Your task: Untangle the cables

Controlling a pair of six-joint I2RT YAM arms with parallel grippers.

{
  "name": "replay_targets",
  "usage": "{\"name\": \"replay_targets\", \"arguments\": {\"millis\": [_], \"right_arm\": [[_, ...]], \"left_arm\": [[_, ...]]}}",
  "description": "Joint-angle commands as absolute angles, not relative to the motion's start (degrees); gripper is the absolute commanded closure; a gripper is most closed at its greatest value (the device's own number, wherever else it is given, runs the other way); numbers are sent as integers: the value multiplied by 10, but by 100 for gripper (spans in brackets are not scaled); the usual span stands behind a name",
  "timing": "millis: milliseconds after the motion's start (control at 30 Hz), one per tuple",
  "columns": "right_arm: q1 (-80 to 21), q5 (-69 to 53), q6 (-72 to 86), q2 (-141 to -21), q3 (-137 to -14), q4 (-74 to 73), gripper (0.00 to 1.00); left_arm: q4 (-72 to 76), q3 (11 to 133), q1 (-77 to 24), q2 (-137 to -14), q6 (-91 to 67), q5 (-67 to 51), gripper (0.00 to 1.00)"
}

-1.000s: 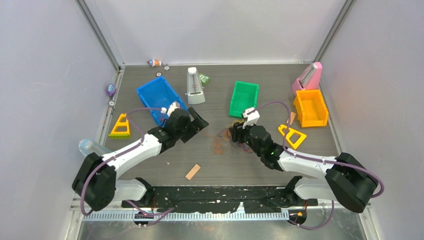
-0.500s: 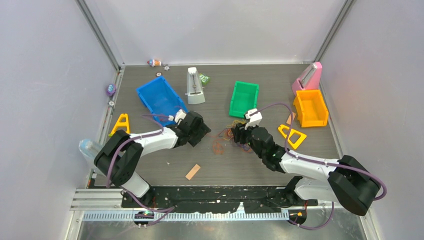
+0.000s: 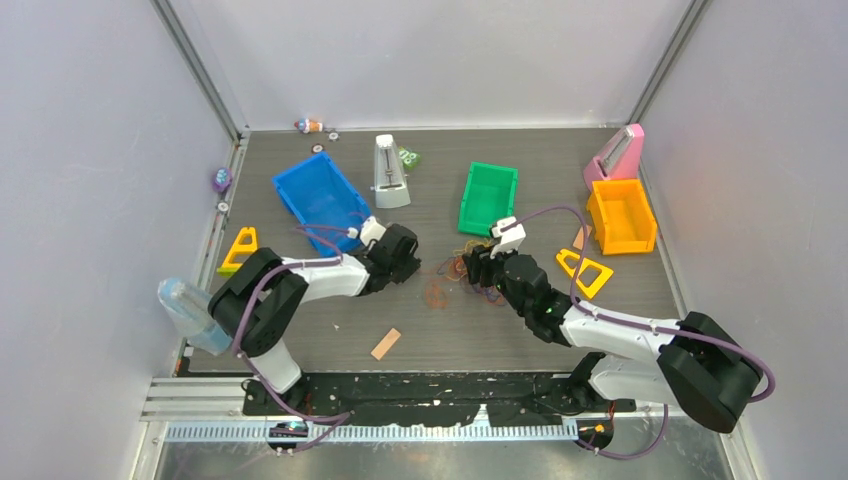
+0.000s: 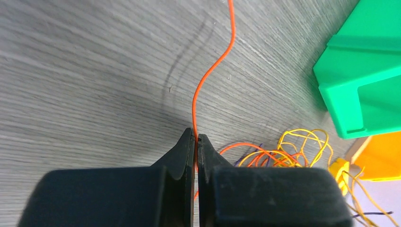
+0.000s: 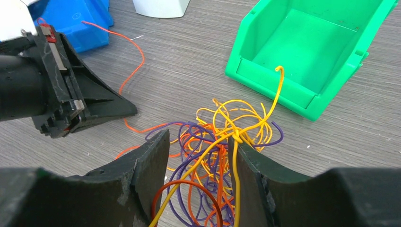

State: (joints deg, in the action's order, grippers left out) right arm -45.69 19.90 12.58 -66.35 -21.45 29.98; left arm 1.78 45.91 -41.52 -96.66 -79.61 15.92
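Observation:
The cables form a tangle (image 5: 222, 142) of thin orange, yellow and purple wires on the grey table, mid-table in the top view (image 3: 466, 264). One orange cable (image 4: 208, 75) runs out of the tangle to the left. My left gripper (image 4: 196, 138) is shut on this strand, its tips pinching it just left of the tangle (image 3: 408, 264). My right gripper (image 5: 198, 142) stands open, its two fingers straddling the tangle, and a yellow cable (image 5: 265, 109) lies against the right finger. The left gripper's tip (image 5: 127, 111) shows at the left of the right wrist view.
A green bin (image 3: 488, 197) stands just behind the tangle, a blue bin (image 3: 322, 197) behind my left gripper. An orange bin (image 3: 621, 215) and a pink object (image 3: 615, 152) sit far right. A white wedge (image 3: 388, 172), two yellow triangles (image 3: 585, 270) (image 3: 240, 252) and a tan stick (image 3: 385, 344) lie around.
My left gripper has gone from open to shut on the orange cable, and its arm has swung right toward the tangle. The right gripper has barely moved.

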Motion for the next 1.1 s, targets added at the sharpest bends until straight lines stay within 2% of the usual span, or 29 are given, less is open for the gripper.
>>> {"name": "replay_targets", "arguments": {"millis": [0,100,200,400,533,800,833,900,1033,1067], "right_arm": [[-460,199,127,-657,-215,332,42],[-460,175,122,-681,-229,326,14],[-460,178,130,-718,-263,288,1],[-460,263,160,-811,-360,144,3],[-460,299,171,-844,-398,85,1],[-438,331,204,-857,-408,46,25],[-435,329,208,-859,-408,43,27],[-432,325,213,-860,-408,41,40],[-426,325,220,-860,-407,37,53],[-425,325,221,-860,-408,38,53]], "left_arm": [[3,470,-416,-908,-699,233,100],[-27,477,-416,-860,-622,245,100],[-20,473,-416,-820,-571,226,100],[-12,467,-415,-761,-519,184,100],[-34,475,-400,-718,-498,175,100],[-100,512,-287,-628,-460,66,100],[-126,527,-275,-620,-448,66,100],[-187,562,-252,-617,-423,75,100],[-240,611,-209,-620,-386,68,100],[-244,616,-197,-621,-384,58,100]]}}
